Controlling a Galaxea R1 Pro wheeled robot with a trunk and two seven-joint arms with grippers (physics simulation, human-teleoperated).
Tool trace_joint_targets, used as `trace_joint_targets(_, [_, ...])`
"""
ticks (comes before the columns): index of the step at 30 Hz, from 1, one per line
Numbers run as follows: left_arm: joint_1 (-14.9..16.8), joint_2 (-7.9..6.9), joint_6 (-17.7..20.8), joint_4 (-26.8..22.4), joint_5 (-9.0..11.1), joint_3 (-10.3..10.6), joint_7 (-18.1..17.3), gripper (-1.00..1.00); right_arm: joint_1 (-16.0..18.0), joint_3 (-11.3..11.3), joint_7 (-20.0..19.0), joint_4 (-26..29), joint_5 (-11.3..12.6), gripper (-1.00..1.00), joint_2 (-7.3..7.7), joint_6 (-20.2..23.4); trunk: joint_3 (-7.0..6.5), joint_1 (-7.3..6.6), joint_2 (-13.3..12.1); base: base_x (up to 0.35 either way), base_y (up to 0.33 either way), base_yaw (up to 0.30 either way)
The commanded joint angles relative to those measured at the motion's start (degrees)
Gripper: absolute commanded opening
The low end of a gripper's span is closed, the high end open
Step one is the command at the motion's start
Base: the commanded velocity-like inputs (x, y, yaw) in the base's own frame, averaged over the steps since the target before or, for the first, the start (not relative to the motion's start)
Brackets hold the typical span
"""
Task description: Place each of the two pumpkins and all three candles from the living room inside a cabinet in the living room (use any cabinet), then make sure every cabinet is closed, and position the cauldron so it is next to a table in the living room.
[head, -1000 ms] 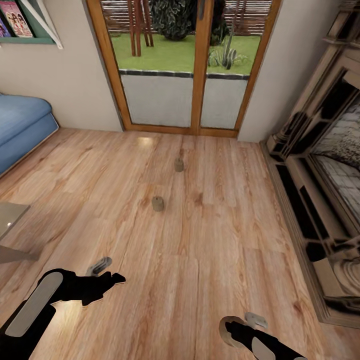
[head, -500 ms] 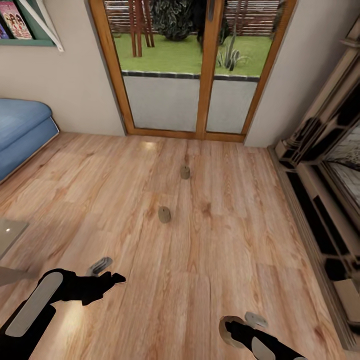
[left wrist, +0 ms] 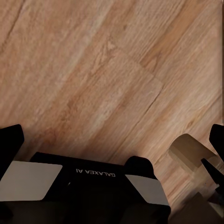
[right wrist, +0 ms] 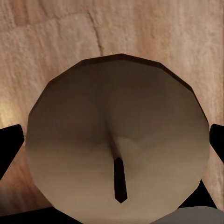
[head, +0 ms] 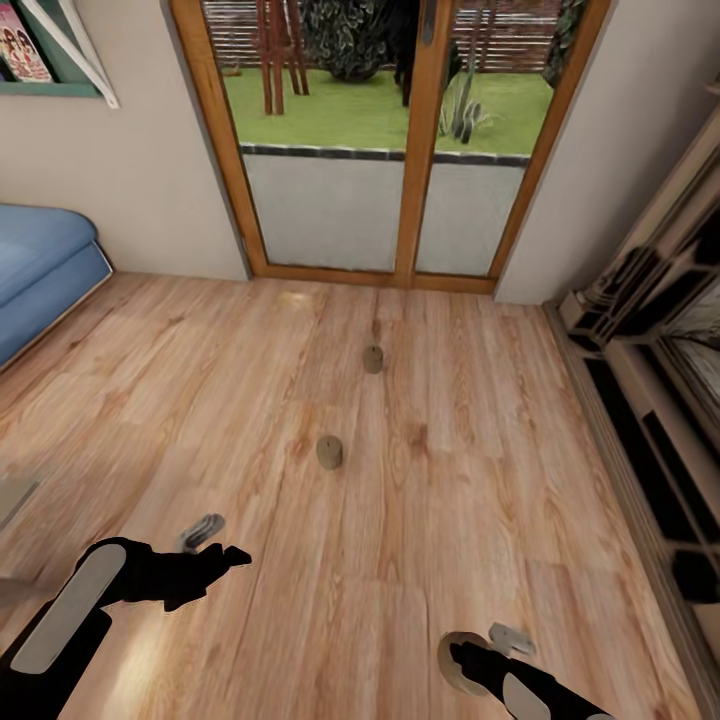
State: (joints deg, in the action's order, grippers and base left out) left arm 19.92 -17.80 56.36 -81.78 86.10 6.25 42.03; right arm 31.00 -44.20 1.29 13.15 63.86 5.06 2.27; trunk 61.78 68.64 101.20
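Observation:
Two candles, short brownish-grey cylinders, stand on the wood floor ahead of me: a nearer candle and a farther candle toward the glass doors. My right gripper is low at the front right, shut on another candle, whose round top and dark wick face the right wrist camera. Low at the front left, my left gripper is open with only floor between its fingers. The pumpkins, the cabinet and the cauldron are out of view.
Wood-framed glass doors close the far wall. A blue sofa sits at the left. The stone-coloured fireplace runs along the right. A grey corner, seemingly the table, shows at the left edge.
The whole picture has shifted, so the camera has moved: the floor candles sit lower and further right, and less of the fireplace shows. Both arms hold the same pose in the picture.

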Motion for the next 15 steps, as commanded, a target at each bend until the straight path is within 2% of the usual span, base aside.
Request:
trace_joint_targets(1, [0.04,-0.04,-0.02,-0.05,0.56,0.07,0.60,1.00,0.02,-0.28,0.11,0.13,0.30,-1.00,0.06,0.19,0.04,0.02,0.02,0.225,0.000,0.000])
trace_joint_targets(15, [0.04,-0.04,-0.02,-0.05,0.56,0.07,0.60,1.00,0.02,-0.28,0.03,0.13,0.30,-1.00,0.04,0.19,0.04,0.02,0.02,0.191,-0.014,0.000])
